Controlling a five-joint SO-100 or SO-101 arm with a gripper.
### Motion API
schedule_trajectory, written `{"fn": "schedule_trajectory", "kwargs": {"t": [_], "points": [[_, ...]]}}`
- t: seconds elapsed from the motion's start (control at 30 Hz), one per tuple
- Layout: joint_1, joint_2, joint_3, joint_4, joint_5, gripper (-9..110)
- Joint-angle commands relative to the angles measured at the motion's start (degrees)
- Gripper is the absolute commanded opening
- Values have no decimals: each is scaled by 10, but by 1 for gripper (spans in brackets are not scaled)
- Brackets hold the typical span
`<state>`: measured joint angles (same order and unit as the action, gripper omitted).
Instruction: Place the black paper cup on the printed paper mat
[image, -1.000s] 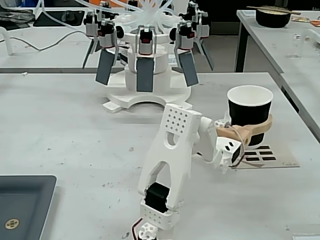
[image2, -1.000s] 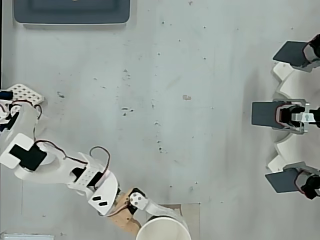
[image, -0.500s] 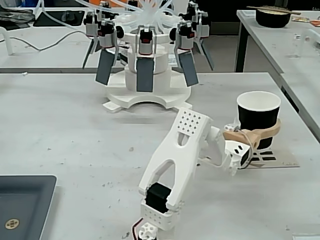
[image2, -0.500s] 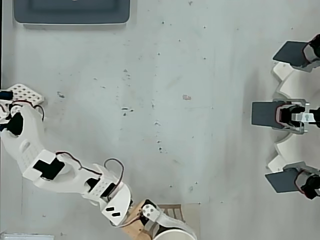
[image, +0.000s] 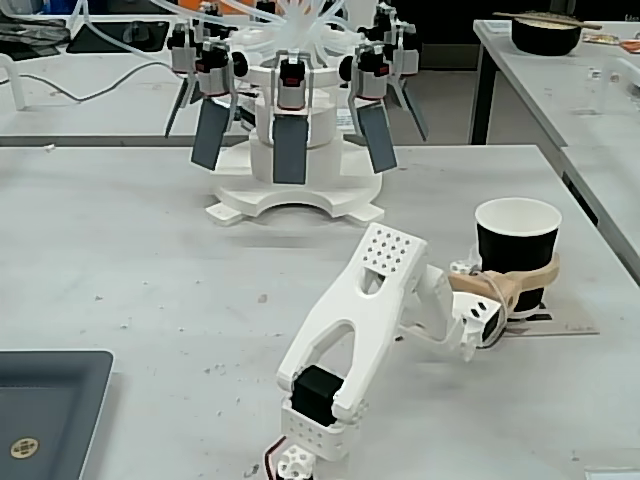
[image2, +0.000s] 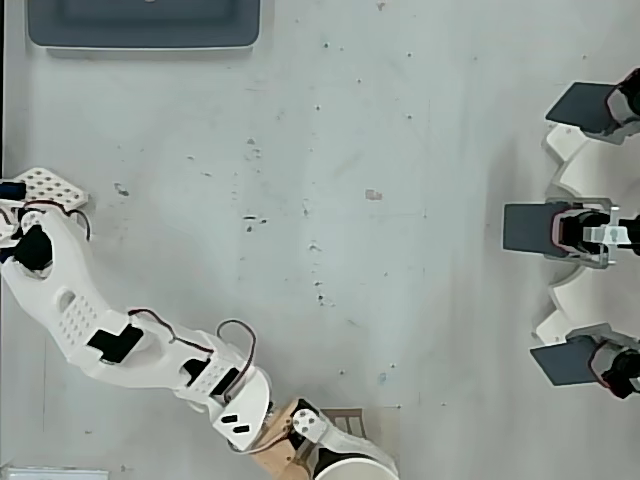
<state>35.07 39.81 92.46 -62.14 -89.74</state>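
Note:
The black paper cup (image: 515, 245), white inside with a white rolled rim, stands upright at the right of the table in the fixed view. Its base rests on the printed paper mat (image: 565, 323). My gripper (image: 525, 282) reaches in from the left, and its one tan and one white finger wrap around the cup's lower half, shut on it. In the overhead view only the cup's white rim (image2: 352, 466) shows at the bottom edge. There the gripper (image2: 325, 448) lies beside the rim, and the pale mat (image2: 385, 425) is just visible.
A dark grey tray (image: 50, 400) (image2: 145, 25) lies at the near left of the fixed view. A white stand with several hanging grey paddles (image: 295, 150) (image2: 585, 230) fills the table's far side. A dark bowl with chopsticks (image: 545, 35) sits on another table.

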Motion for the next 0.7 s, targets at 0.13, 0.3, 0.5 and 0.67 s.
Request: {"fn": "schedule_trajectory", "kwargs": {"t": [0.13, 0.3, 0.5, 0.67], "points": [[10, -2, -23, -4, 6, 14], [11, -3, -23, -4, 7, 18], [18, 4, -23, -2, 6, 29], [33, 15, -23, 7, 0, 37]]}}
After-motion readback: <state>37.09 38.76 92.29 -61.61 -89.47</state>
